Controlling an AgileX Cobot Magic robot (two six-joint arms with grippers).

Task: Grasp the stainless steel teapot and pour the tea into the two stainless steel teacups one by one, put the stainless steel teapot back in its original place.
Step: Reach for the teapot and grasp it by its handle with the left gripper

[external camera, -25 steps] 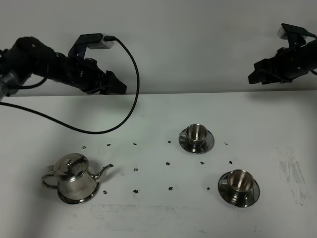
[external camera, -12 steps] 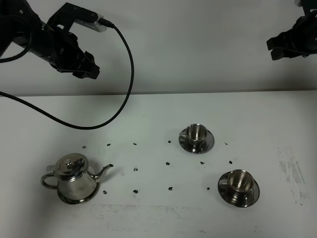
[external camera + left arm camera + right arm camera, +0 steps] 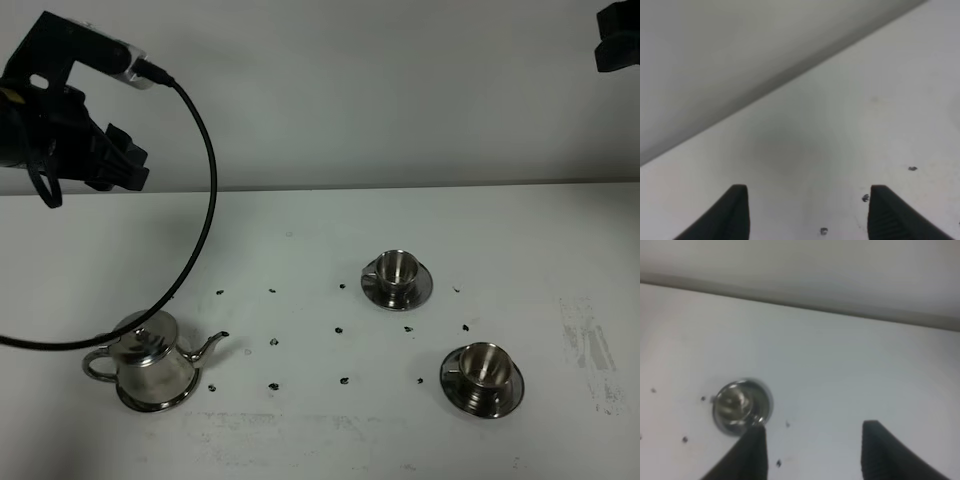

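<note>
Two small shiny steel teacups on saucers right of centre on the white table (image 3: 300, 230), far cup (image 3: 398, 268), near cup (image 3: 484, 366), squat conical steel teapot (image 3: 152, 365) near left, left gripper (image 3: 807, 192) and right gripper (image 3: 812, 430) aloft, jaws spread, empty.

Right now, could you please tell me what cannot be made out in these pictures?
Tea level in the far teacup and near teacup: too small and reflective, high view.
Right hand: cut off by the high view's top-right corner.
Teapot: lid partly crossed by the black cable, high view.
</note>
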